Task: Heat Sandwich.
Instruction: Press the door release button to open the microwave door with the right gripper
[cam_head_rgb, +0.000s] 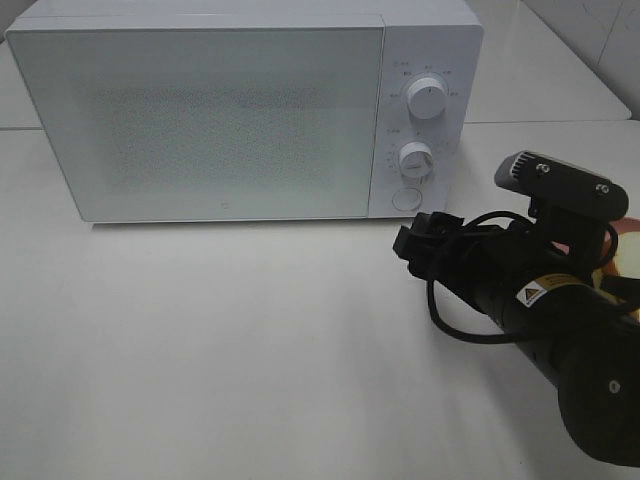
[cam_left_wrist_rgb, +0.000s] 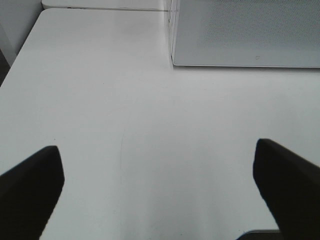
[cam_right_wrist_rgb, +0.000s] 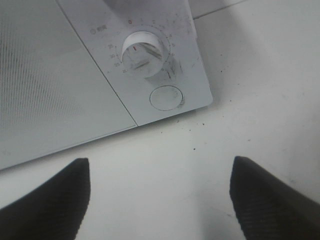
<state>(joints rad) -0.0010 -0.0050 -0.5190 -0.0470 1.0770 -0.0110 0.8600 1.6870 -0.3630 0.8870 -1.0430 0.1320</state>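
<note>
- A sliver is all I get of the target area: a pink plate (cam_head_rgb: 628, 243) at 3 o'clock in the high view, tucked behind the right arm. The sandwich on it is partly hidden from me, so I can't say how it lies.
- The right gripper (cam_right_wrist_rgb: 160, 197) has its fingers spread with nothing between them. It sits low over the table (cam_head_rgb: 200, 350), with the round button (cam_right_wrist_rgb: 166, 97) at its 12 o'clock, near but not touching. I judge it isn't set there to press the button and pop the door.
- The microwave (cam_head_rgb: 200, 110) stands at 11 o'clock with its door shut, so the sandwich can't go in yet.
- The left gripper (cam_left_wrist_rgb: 160, 197) is spread wide and empty over bare table short of the microwave's front. I read that as waiting clear of the work.
</note>
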